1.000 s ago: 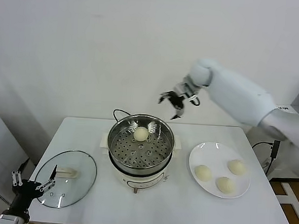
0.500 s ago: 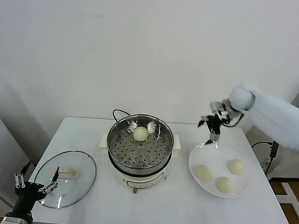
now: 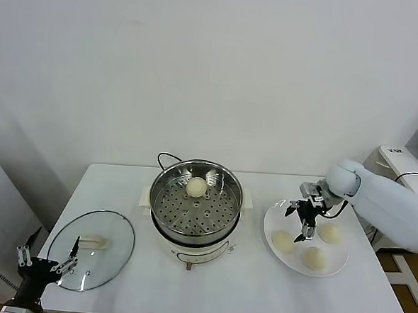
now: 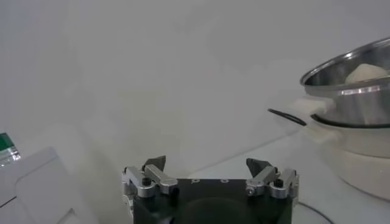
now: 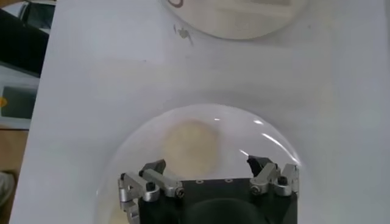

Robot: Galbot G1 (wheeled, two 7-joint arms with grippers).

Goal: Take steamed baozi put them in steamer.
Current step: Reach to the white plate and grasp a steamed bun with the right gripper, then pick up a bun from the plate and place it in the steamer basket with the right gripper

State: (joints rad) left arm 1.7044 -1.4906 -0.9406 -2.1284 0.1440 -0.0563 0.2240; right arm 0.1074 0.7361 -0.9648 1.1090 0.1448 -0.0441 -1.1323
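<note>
A round glass lid (image 3: pixel 93 249) with a white handle (image 3: pixel 96 242) lies flat near the left front of the white table (image 3: pixel 222 288) — well apart from the flat white plate (image 3: pixel 334 263) on the right side. A plain white wall (image 3: pixel 200 71) stands behind the table.

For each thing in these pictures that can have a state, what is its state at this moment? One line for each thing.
Steamer: uncovered, one bun inside on the perforated floor.
Glass lid: off the steamer, lying flat on the table.
Plate: holds three buns.
Right pincer: open, empty, above the plate.
Left pincer: open, empty, beside the table's near left corner.
</note>
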